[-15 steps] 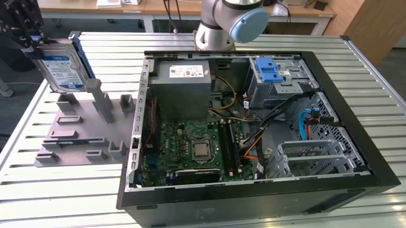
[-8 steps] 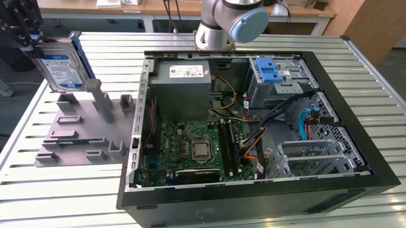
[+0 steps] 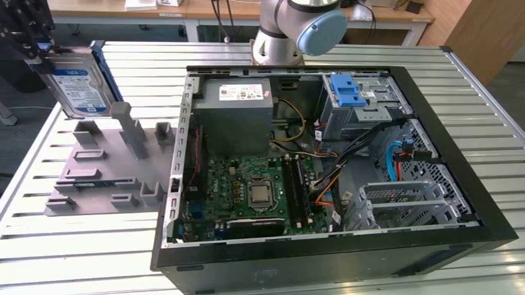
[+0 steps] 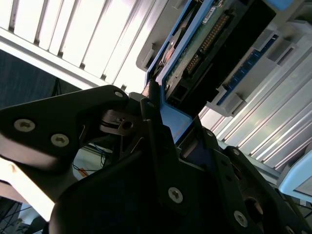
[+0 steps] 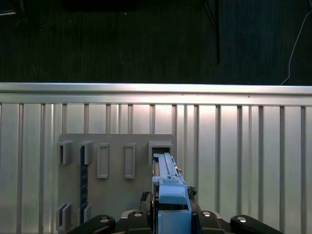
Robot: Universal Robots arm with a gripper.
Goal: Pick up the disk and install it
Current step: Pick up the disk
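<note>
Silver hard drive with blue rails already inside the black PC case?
No, the silver hard drive stands upright outside the black metal case, beside the grey plastic holder.

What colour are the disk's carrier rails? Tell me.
Blue; the carrier rails on the disk show best in the first wrist view.

my arm [image 3: 275, 37] is a silver-grey tube with a rounded pale-blue cap [image 3: 321, 32] on its joint. my pincer [image 5: 171, 214] is matte black, built of flat angular plates, dotted with small silver screws [image 4: 24, 125].
</note>
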